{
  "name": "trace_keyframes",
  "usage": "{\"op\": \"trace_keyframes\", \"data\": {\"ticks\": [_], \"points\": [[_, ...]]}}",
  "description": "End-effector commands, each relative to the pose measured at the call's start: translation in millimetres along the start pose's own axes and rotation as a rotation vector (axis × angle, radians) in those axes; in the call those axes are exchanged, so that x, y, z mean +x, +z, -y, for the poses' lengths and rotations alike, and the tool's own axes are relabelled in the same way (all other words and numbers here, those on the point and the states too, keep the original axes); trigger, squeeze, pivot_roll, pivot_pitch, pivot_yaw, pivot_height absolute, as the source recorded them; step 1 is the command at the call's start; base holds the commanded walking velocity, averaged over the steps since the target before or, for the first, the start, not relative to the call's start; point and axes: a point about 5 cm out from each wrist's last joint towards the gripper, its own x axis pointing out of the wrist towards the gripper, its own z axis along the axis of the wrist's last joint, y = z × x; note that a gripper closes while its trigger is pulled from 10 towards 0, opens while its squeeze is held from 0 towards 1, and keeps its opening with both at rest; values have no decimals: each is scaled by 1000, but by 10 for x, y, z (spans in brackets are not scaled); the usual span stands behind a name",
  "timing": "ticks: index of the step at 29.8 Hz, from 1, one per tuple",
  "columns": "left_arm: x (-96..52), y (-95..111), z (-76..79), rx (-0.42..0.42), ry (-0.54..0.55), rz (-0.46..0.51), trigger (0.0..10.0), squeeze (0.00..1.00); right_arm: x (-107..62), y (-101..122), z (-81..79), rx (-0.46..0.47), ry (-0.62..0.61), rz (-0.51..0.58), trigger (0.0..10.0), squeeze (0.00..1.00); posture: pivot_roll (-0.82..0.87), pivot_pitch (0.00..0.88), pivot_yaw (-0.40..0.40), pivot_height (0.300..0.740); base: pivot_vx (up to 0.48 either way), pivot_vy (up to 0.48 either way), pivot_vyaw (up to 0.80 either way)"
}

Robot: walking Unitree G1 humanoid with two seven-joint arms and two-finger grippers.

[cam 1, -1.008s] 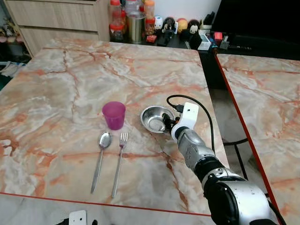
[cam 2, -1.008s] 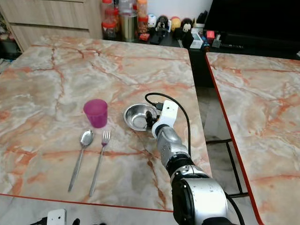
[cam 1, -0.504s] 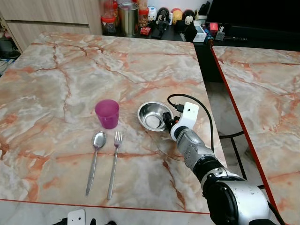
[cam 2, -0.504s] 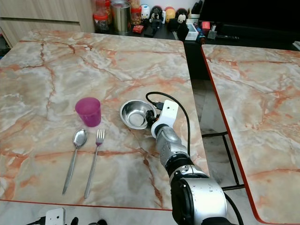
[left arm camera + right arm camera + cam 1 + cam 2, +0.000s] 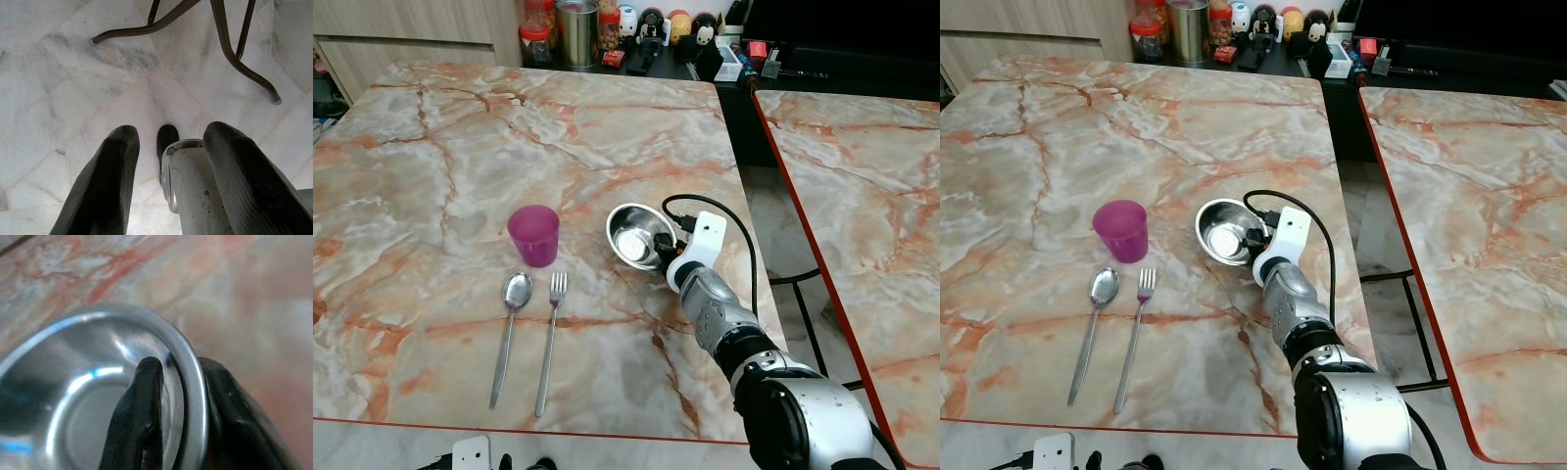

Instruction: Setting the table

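— Table (image 5: 431,127) setting: how far along does it look?

— Partly laid, I judge. On the marbled table a spoon (image 5: 506,333) and a fork (image 5: 548,338) lie side by side, handles toward the robot. A purple cup (image 5: 532,235) stands upright just beyond them. A steel bowl (image 5: 639,235) is to the right of the cup, near the table's right edge.

— Is the bowl set down?

— Not flat. It tilts, its near rim raised, and the right claw (image 5: 664,262) has that rim pinched: in the right wrist view one black finger (image 5: 139,416) sits inside the bowl and the other outside, closed on the metal edge. I judge the bowl is being placed or shifted, so that step is not finished.

— Anything in the cup or bowl?

— The bowl looks empty; its inside shows only bright reflections. The cup's inside appears empty too, though its bottom is hard to make out.

— And the other arm?

— The left claw (image 5: 168,171) hangs idle over a pale tiled floor, fingers spread apart, holding nothing.

— What is left?

— Probably setting the bowl level and letting go. No plate or knife is on the table.
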Motion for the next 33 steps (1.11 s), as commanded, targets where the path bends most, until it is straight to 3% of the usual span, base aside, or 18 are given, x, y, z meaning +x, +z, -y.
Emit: {"op": "trace_keyframes", "data": {"ticks": [1, 16, 24, 25, 26, 27, 28, 33], "points": [[-294, -603, 107, 4, -28, -259, 10000, 0, -9, -63, 26, 18, -14, -27, 0, 0, 136, 192, -141, 740, 0, 0, 0], [-163, -449, 87, 34, -47, -256, 10000, 0, -22, -85, 47, 79, -6, -6, 0, 0, 145, 127, -114, 740, 0, 0, 0], [-85, -332, -16, 46, -31, -242, 10000, 0, -11, -74, -64, 175, 43, 24, 0, 0, 179, 49, -83, 740, 0, 0, 0], [-77, -320, -26, 47, -28, -241, 10000, 0, -8, -52, -90, 170, 60, 38, 1020, 0, 180, 43, -80, 740, 0, 0, 0], [-69, -307, -36, 47, -25, -240, 10000, 0, -5, -26, -114, 164, 74, 53, 9020, 0, 182, 34, -77, 740, 0, 0, 0], [-61, -296, -45, 48, -23, -240, 10000, 0, -2, -9, -132, 160, 83, 62, 9020, 0, 182, 30, -74, 740, 0, 0, 0], [-50, -277, -51, 50, -22, -237, 10000, 0, 2, 35, -159, 156, 100, 85, 10000, 0, 182, 13, -68, 740, 0, 0, 0], [0, -197, -60, 58, -22, -223, 10000, 0, 6, 236, -246, 158, 163, 181, 10000, 0, 175, 0, -50, 740, 0, 0, 0]]}}
